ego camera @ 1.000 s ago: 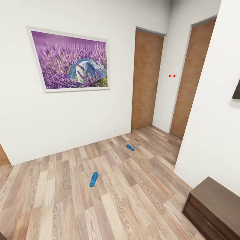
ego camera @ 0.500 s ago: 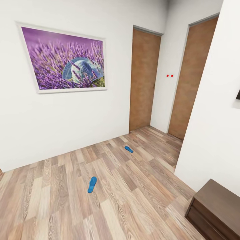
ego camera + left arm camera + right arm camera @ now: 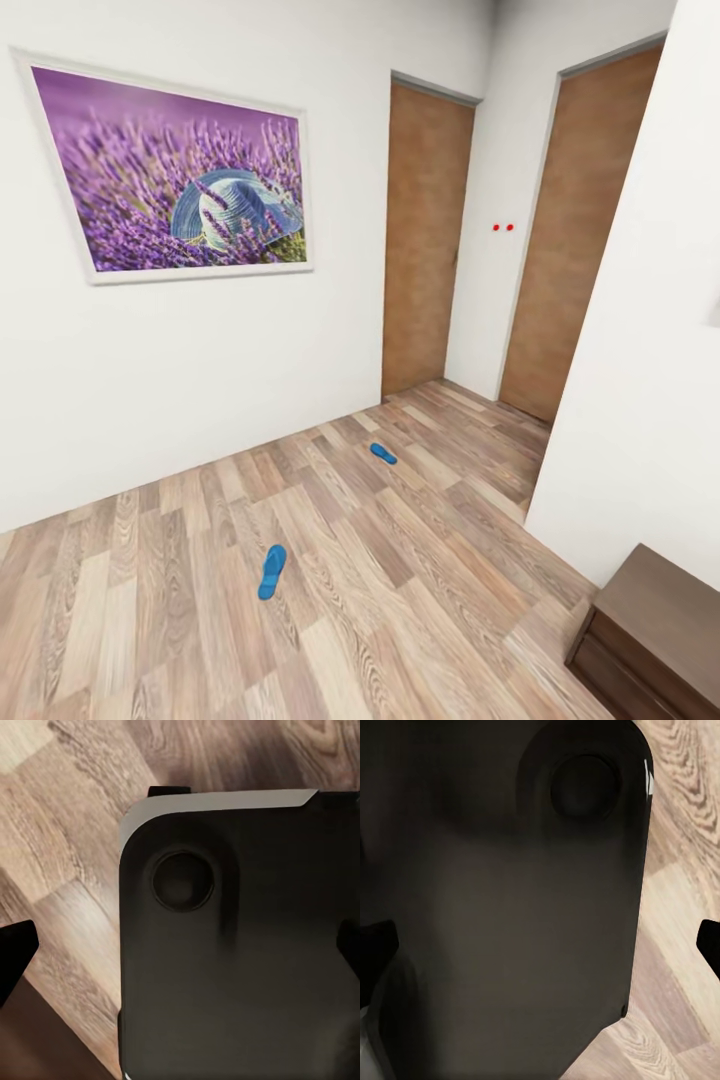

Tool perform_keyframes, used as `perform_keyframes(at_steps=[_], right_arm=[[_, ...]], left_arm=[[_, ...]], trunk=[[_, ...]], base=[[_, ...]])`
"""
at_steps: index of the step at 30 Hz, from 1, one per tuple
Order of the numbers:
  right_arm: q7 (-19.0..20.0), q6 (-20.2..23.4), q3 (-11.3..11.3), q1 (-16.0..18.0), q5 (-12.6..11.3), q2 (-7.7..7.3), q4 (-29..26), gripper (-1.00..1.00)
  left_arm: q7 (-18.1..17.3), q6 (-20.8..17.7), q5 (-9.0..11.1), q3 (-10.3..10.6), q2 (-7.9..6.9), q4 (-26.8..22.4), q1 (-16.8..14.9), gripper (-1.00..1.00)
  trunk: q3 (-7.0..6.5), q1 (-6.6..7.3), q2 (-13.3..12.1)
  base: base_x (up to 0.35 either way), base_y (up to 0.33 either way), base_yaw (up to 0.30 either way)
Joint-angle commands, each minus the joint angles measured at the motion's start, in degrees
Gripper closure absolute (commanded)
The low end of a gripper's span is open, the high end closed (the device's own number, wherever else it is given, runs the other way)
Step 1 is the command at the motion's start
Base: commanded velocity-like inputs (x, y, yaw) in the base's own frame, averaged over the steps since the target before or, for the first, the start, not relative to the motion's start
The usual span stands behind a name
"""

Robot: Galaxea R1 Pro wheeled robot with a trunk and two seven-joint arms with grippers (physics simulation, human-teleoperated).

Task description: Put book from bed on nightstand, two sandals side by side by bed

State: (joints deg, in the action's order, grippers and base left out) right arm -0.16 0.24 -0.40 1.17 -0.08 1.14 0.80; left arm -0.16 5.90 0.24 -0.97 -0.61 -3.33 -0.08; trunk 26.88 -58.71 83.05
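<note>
Both wrist views look down past the dark base (image 3: pixel 240 967) to the floor; a dark fingertip (image 3: pixel 13 952) sits at each side edge with nothing between, so the left gripper (image 3: pixel 180 956) and right gripper (image 3: pixel 540 941) look spread wide and empty, though so little of them shows that this is a guess. The near sandal (image 3: pixel 271 572) lies on the floor (image 3: pixel 420 560), the far sandal (image 3: pixel 383 454) well apart by the doors (image 3: pixel 425 235), a dark cabinet (image 3: pixel 655 630) at right. I'd roll up to the near sandal, stop square to it, then lower an arm.
</note>
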Motion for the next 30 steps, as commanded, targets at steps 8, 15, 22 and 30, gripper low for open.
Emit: perform_keyframes(at_steps=[8, 15, 22, 30], right_arm=[[-0.02, 0.02, -0.04, 0.06, -0.01, 0.01, 0.08, -1.0], [-0.02, 0.02, -0.04, 0.06, 0.02, 0.01, 0.08, -1.0], [-0.02, 0.02, -0.04, 0.06, 0.0, 0.01, 0.08, -1.0], [-0.02, 0.02, -0.04, 0.06, 0.04, 0.01, 0.08, -1.0]], left_arm=[[-0.02, 0.16, 0.02, -0.13, 0.0, -0.01, -0.01, -1.0], [-0.02, 0.16, 0.02, -0.15, 0.0, -0.01, -0.01, -1.0], [-0.02, 0.16, 0.02, -0.16, 0.0, -0.01, -0.01, -1.0], [-0.02, 0.16, 0.02, -0.17, 0.0, 0.0, -0.01, -1.0]], trunk=[[0.05, -0.02, 0.03], [0.05, -0.02, 0.03], [0.05, -0.02, 0.03], [0.05, -0.02, 0.03]], base=[[0.184, 0.12, -0.074], [0.183, 0.12, -0.073], [0.184, 0.12, -0.07], [0.183, 0.12, -0.065]])
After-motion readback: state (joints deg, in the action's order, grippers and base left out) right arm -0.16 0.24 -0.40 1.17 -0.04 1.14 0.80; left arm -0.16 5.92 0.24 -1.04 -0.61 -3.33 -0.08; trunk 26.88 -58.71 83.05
